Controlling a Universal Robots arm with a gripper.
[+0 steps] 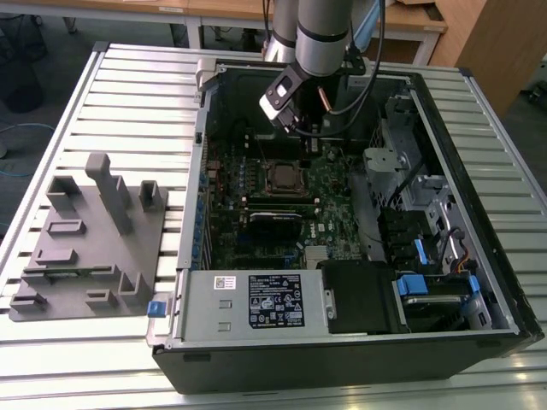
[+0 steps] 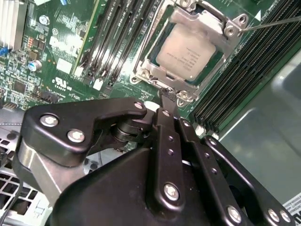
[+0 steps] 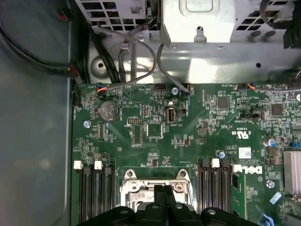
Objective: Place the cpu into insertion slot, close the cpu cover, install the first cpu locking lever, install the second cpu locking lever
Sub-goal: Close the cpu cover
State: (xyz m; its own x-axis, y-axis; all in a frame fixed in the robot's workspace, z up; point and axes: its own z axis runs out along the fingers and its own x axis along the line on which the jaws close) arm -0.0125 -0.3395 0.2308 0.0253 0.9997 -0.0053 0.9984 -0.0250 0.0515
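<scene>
The open computer case (image 1: 342, 363) lies on its side on the slatted table (image 1: 137, 102), so the motherboard (image 3: 188, 127) faces up and the arm can reach it from above. The claw (image 2: 165, 96) hangs low over the board with its two black fingers (image 2: 162, 136) pressed together and nothing visible between them. In the second wrist view the tips sit right at one corner of the insertion slot (image 2: 142, 71), where I'd guess a lever hooks in.

The cpu (image 2: 188, 56) is seated in that slot, pale face up. The cpu cover (image 2: 200, 19) lies flat over it, its window framing the chip. A thin locking lever (image 2: 273, 22) sticks out from the cover's far corner, away from the socket, and it looks unlatched to me.

Inside the case, the power supply box (image 1: 256, 301) fills one end. The memory slots (image 2: 117, 42) beside the socket look bare. A grey fixture (image 1: 85, 239) sits on the table next to the case.
</scene>
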